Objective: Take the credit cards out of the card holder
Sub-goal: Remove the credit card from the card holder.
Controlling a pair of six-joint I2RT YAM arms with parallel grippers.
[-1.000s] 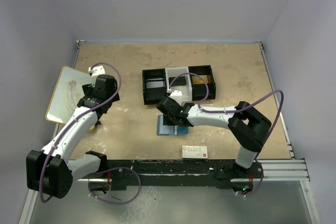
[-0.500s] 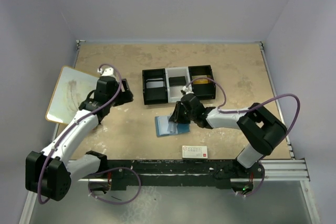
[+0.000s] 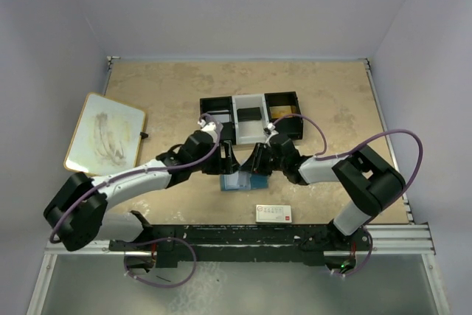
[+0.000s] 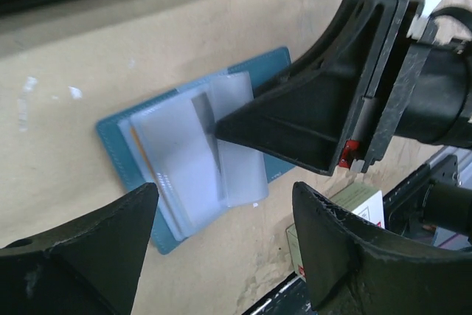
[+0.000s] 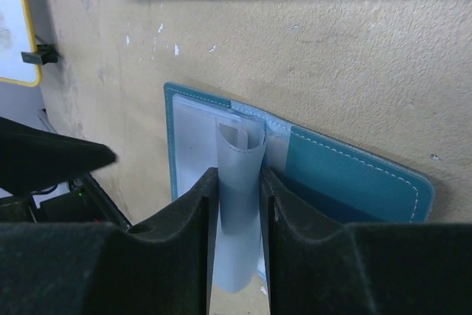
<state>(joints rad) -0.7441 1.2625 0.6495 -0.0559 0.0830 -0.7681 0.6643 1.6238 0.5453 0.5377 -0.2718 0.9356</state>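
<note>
Right wrist view: right gripper [image 5: 237, 176] clamped on a pale leaf [image 5: 240, 142] of the open card holder [image 5: 354, 182].
The leaf is probably raised to bare the pockets; left gripper [image 4: 223, 189], jaws apart, hovers over it, just near of the tray [image 3: 284, 97].

1. L arm: 1 s ago it sat at left of frame by the whiteboard [image 3: 103, 134]. It has since swung to centre and now reaches low across the table.
2. L gripper [image 3: 228, 161]: was at the board's right edge. Now just upper left of the card holder [image 3: 234, 184], jaws apart, facing the R gripper [image 3: 253, 170].
3. Whiteboard: L arm no longer overlaps its right edge.
4. R gripper: 1 s ago over the holder's upper left, 0.5 s ago at its upper right. Now on its right part, fingers pinching a pale flap [image 5: 237, 175] lifted off the holder.
</note>
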